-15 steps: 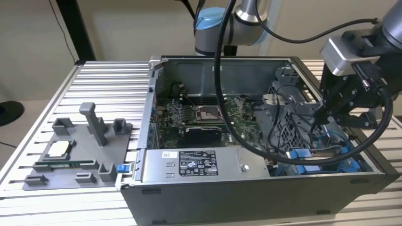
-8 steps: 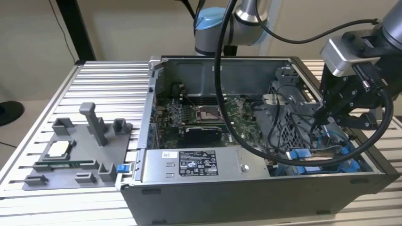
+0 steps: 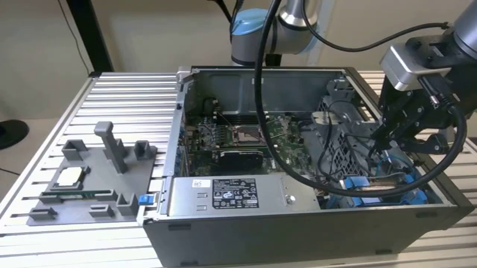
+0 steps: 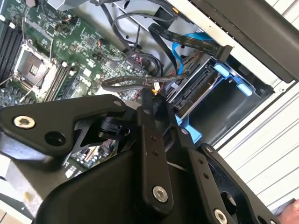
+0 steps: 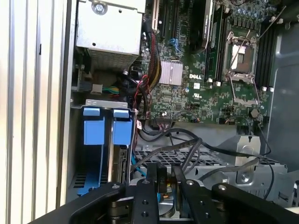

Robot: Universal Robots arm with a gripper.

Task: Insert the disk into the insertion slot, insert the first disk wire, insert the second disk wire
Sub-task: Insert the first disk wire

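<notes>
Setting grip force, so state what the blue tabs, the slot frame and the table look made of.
Blue tabs: likely plastic, uniform bright colour, matte moulded faces. Slot frame: sheet metal, grey, dull sheen, folded edge. Table: probably aluminium, silvery ribbed profiles.

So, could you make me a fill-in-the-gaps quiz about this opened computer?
The gripper, shut on a black wire connector, hangs over the computer case's ___ end in the exterior view.
In the second wrist view, the disk sits in a ___ plastic carrier.
The grey parts tray lies on the case's ___ in the exterior view.
Missing: right; blue; left.
</notes>
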